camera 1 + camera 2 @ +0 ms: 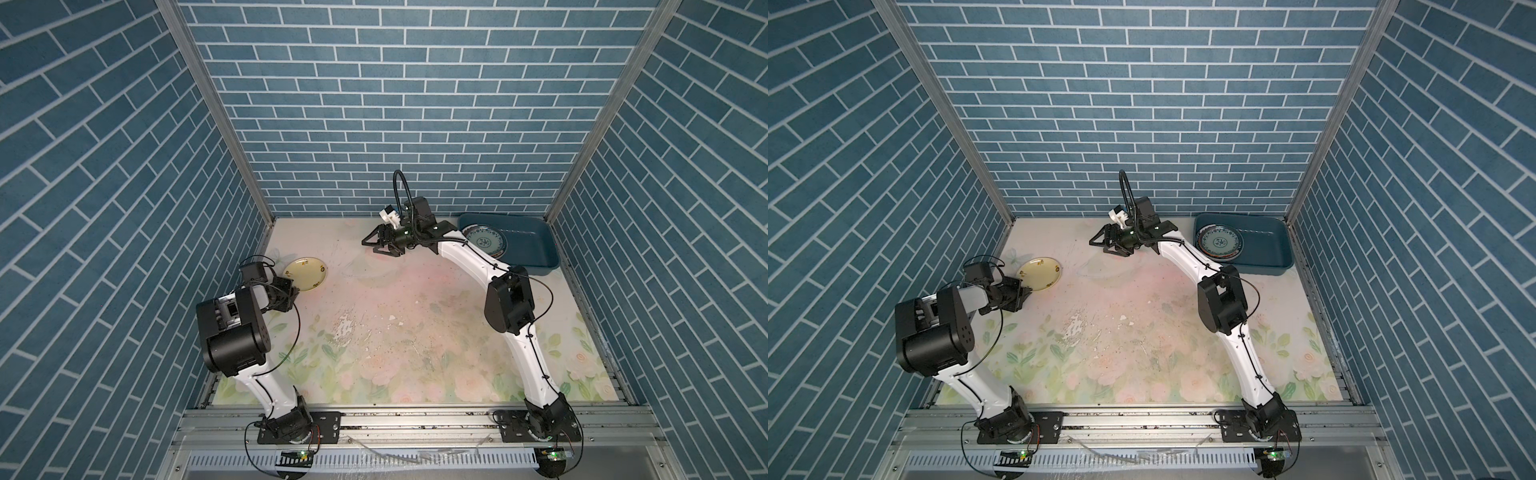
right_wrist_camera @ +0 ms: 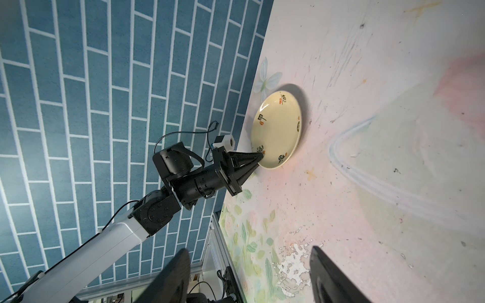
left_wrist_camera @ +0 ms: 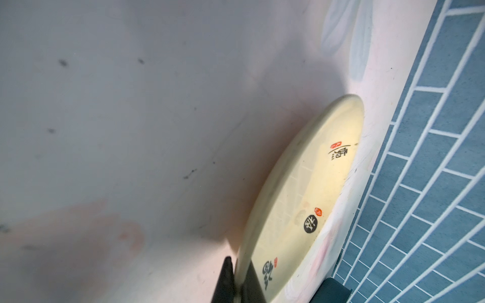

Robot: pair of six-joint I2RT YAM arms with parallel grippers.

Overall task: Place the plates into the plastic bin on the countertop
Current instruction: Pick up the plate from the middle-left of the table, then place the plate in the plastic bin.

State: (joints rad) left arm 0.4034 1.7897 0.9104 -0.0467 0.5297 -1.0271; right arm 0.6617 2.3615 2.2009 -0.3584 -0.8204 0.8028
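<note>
The desk [image 1: 415, 299] is a pale cream sheet with washed-out pink flowers and green leaves, scuffed and flaking around the middle, boxed in on three sides by blue brick-pattern walls [image 1: 374, 104]. The cream-yellow plate [image 1: 304, 272], with dark characters and little red seals round its rim, is over by the left wall with the left arm's jaws pinching its near edge, while the right arm's jaws hang spread and hold nothing near the back wall. The teal plastic bin [image 1: 536, 249] sits in the back right corner with the blue-patterned celadon plate [image 1: 485, 243] in its left end.
</note>
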